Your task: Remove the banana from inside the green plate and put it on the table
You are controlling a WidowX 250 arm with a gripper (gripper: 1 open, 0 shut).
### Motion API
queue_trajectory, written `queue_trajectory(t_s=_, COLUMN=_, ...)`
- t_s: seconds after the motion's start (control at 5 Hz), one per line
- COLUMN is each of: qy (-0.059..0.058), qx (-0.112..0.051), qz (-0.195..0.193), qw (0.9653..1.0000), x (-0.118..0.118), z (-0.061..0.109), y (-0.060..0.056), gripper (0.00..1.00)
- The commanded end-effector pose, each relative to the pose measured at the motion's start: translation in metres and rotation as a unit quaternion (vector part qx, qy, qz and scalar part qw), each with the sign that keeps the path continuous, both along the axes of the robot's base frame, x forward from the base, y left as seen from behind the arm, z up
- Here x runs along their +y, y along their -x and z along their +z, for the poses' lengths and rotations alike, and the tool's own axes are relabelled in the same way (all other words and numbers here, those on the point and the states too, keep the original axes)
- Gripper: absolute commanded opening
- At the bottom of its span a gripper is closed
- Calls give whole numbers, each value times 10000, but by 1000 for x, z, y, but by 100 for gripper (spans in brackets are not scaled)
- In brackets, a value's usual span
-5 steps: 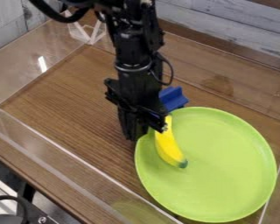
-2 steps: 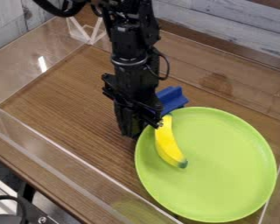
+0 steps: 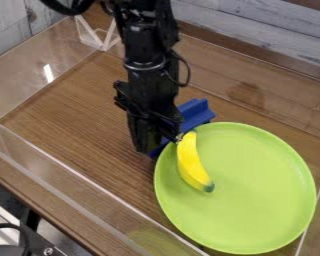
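The yellow banana [image 3: 192,165] lies in the left part of the green plate [image 3: 263,195], its upper tip by the plate's rim and its dark lower tip pointing to the plate's middle. My gripper [image 3: 155,147] points straight down at the plate's left rim, just left of the banana's upper tip. Its jaws are shut. I cannot tell whether the fingertips touch the banana. The brown wood-grain table [image 3: 69,110] stretches out to the left of the arm.
A blue wedge-shaped block [image 3: 195,112] sits on the table right behind the gripper, at the plate's far rim. Clear acrylic walls [image 3: 29,150] edge the tabletop on the left, front and back.
The arm has leaned a touch to the left, so a little more of the banana's upper tip shows. Banana and plate lie where they were.
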State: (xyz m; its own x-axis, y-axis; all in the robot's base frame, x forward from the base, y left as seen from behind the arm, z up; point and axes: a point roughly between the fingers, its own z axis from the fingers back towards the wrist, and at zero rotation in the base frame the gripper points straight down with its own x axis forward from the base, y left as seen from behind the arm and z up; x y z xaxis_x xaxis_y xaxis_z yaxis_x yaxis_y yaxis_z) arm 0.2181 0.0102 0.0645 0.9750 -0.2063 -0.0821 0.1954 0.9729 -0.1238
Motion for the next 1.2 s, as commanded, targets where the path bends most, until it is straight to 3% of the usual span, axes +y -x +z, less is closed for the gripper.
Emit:
queue_trajectory(t_s=0.0, qy=-46, qx=-297, qz=-11, qw=9995, x=6, z=18, y=-8, gripper=0)
queue_trajectory(t_s=0.4, qy=-35, qx=-245, qz=-84, qw=9997, x=11, z=19, y=-6, gripper=0)
queue_trajectory(t_s=0.6, qy=-18, qx=-221, qz=-126, qw=9997, x=12, z=18, y=-5, gripper=100)
queue_trajectory(t_s=1.0, qy=33, qx=-183, qz=-249, qw=9995, x=7, z=14, y=-6, gripper=100)
